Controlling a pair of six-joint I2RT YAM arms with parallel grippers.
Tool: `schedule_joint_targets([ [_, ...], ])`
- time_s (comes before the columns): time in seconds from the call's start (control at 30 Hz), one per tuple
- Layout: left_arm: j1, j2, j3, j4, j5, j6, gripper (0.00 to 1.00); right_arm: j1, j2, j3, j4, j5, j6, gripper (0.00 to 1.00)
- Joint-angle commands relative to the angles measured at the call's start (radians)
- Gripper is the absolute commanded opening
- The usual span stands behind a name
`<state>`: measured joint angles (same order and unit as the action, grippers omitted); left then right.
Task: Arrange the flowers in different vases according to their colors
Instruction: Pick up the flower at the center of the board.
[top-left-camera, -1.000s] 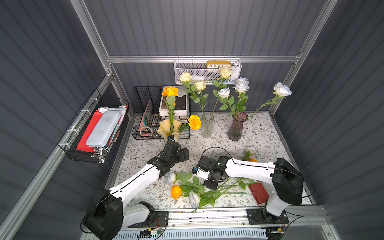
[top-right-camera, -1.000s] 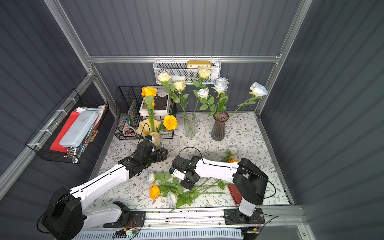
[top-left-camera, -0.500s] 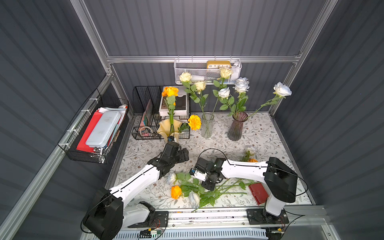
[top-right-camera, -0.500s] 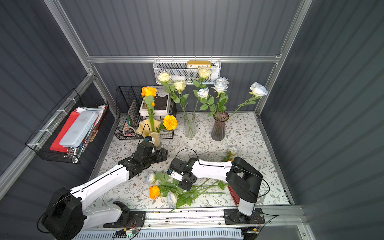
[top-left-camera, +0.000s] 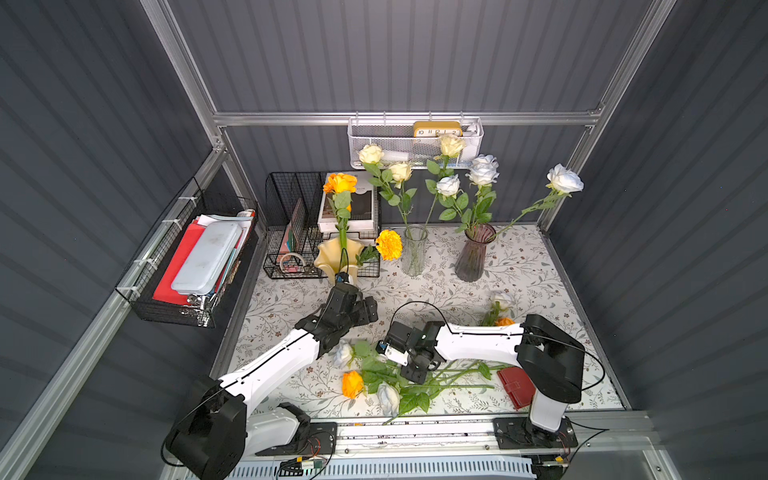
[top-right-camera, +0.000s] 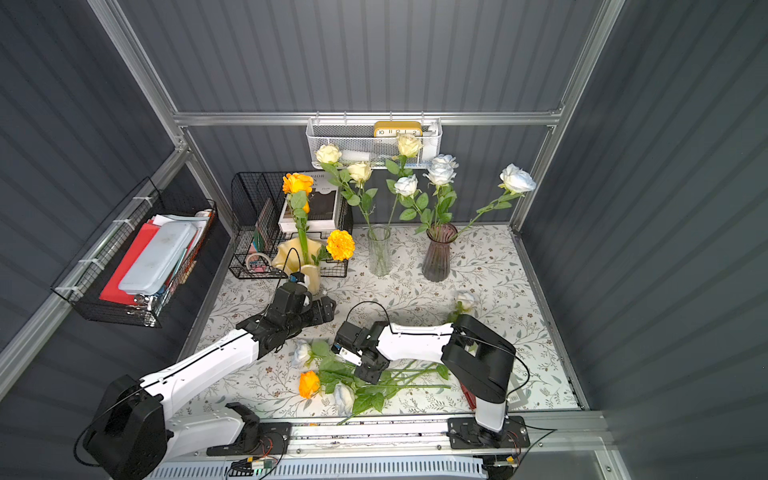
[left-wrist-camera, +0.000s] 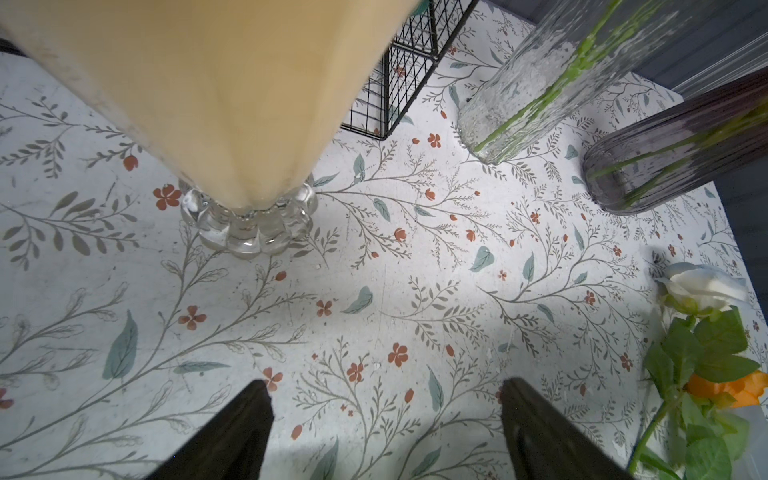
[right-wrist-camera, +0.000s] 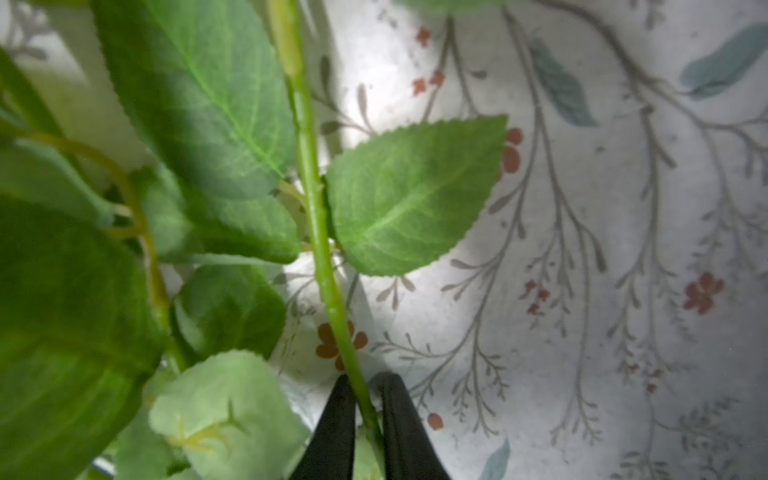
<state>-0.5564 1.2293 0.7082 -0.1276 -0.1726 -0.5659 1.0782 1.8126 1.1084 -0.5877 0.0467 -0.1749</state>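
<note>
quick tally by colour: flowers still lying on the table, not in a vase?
white flowers: 3
orange flowers: 2
Total visible out of a vase: 5

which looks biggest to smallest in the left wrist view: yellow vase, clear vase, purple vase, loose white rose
1. yellow vase: largest, but it is nearest the camera, so that may mislead
2. clear vase and purple vase: alike, both cropped, not ranked
3. white rose: smallest
</note>
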Motion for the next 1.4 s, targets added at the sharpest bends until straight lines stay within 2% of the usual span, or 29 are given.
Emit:
schedule_joint_targets([
  [0.0, 0.004, -0.017, -0.018, 0.008, -0.004, 0.007, 0.9, 0.0, 0.02, -0.004, 0.016, 0.095, -0.009, 0.1],
  [0.2, 0.004, -0.016, -0.017, 0.008, -0.003, 0.009, 0.9, -0.028, 0.019, 0.022, 0.037, 0.176, -0.06, 0.0],
  [0.63, 0.004, -0.017, -0.016, 0.008, -0.005, 0.008, 0.9, -0.188, -0.103, 0.111, -0.008, 0.286, -0.247, 0.0],
  [0.93, 0.005, 0.008, -0.01, 0.022, -0.001, 0.016, 0.9, -0.276, -0.261, 0.074, -0.039, 0.29, -0.24, 0.0],
  [1.37, 0.005, 0.021, -0.001, 0.024, 0.008, 0.023, 0.9, -0.367, -0.27, 0.01, 0.218, 0.399, -0.176, 0.0],
])
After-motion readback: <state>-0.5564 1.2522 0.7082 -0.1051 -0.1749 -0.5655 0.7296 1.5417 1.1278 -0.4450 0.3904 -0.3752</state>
